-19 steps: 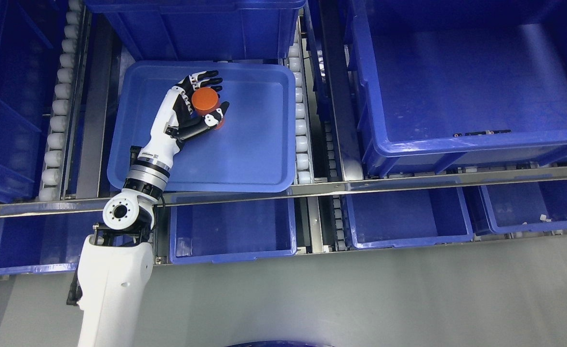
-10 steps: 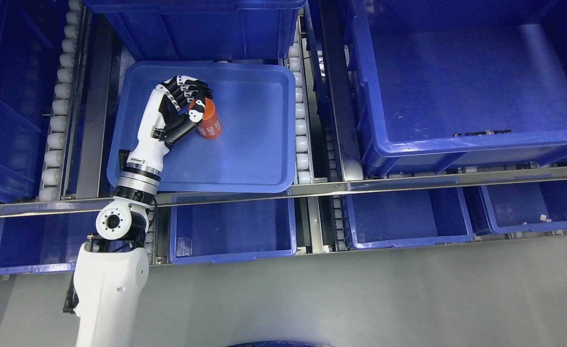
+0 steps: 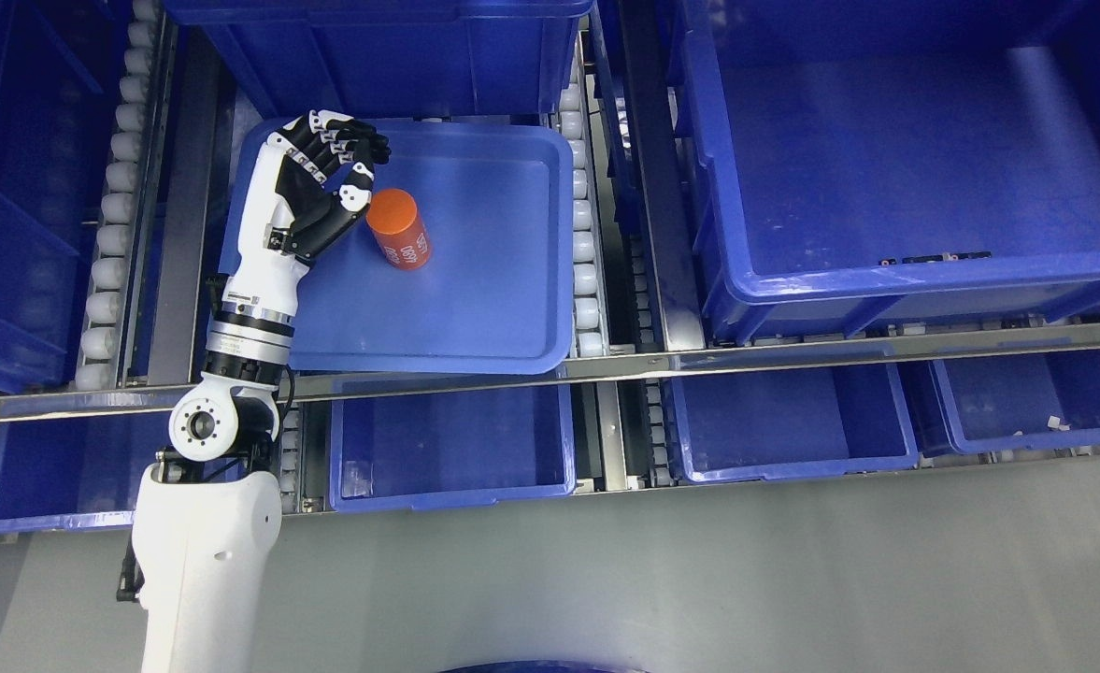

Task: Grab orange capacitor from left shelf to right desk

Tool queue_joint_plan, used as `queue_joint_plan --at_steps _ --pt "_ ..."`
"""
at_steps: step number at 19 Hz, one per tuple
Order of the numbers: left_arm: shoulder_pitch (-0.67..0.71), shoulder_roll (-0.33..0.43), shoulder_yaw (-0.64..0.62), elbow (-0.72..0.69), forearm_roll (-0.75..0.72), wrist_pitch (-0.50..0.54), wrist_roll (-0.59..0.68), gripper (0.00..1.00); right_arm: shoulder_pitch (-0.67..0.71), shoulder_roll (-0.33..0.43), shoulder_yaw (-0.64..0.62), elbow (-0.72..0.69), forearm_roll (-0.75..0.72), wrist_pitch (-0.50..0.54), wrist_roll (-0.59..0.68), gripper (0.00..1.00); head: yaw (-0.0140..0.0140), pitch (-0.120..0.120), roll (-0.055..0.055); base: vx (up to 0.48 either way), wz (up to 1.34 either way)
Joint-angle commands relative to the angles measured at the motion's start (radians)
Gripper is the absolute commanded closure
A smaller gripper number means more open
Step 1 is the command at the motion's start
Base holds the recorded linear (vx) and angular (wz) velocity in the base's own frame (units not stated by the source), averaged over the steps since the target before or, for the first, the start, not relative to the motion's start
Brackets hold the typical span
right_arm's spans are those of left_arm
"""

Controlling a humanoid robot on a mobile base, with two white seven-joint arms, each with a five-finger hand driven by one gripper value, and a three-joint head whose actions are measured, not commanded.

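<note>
The orange capacitor (image 3: 398, 230) stands upright on the floor of a shallow blue tray (image 3: 484, 299) on the shelf's upper level, with its flat top facing up and white print on its side. My left hand (image 3: 363, 173) is over the tray's upper left corner, just left of the capacitor. Its fingers (image 3: 349, 145) are curled and hold nothing. The thumb tip sits close beside the capacitor's top; I cannot tell whether it touches. The left arm rises from the bottom left across the shelf rail.
A deep blue bin (image 3: 886, 159) fills the upper right, and another bin (image 3: 381, 47) stands behind the tray. White rollers (image 3: 585, 243) run along both sides of the tray. A metal rail (image 3: 792, 353) crosses in front, with lower blue bins (image 3: 451, 449) beneath it.
The hand had its fingers round the capacitor a second ago. It has since curled, drawn off to the upper left, and the capacitor now stands free in the tray.
</note>
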Motion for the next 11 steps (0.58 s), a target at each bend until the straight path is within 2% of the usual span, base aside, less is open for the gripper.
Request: queue_joint_plan --at_steps 1,2,5,11 --pt "0.028 0.017 -0.035 -0.032 -0.008 0.075 0.003 0.13 -0.002 -0.017 -0.011 -0.034 0.005 0.004 -0.001 0.00 0.0000 0.000 0.000 0.000 0.00" --pt "0.044 0.017 -0.041 -0.032 -0.009 0.078 0.003 0.08 -0.002 -0.017 -0.011 -0.034 0.005 0.004 -0.001 0.00 0.0000 0.000 0.000 0.000 0.00" --pt "0.059 0.029 -0.098 -0.032 -0.014 0.103 0.002 0.07 -0.002 -0.017 -0.011 -0.034 0.005 0.004 0.000 0.00 0.0000 0.000 0.000 0.000 0.00" --pt "0.064 0.055 -0.113 -0.012 -0.040 0.129 0.000 0.06 -0.002 -0.017 -0.011 -0.034 0.005 0.004 0.000 0.00 0.0000 0.000 0.000 0.000 0.00"
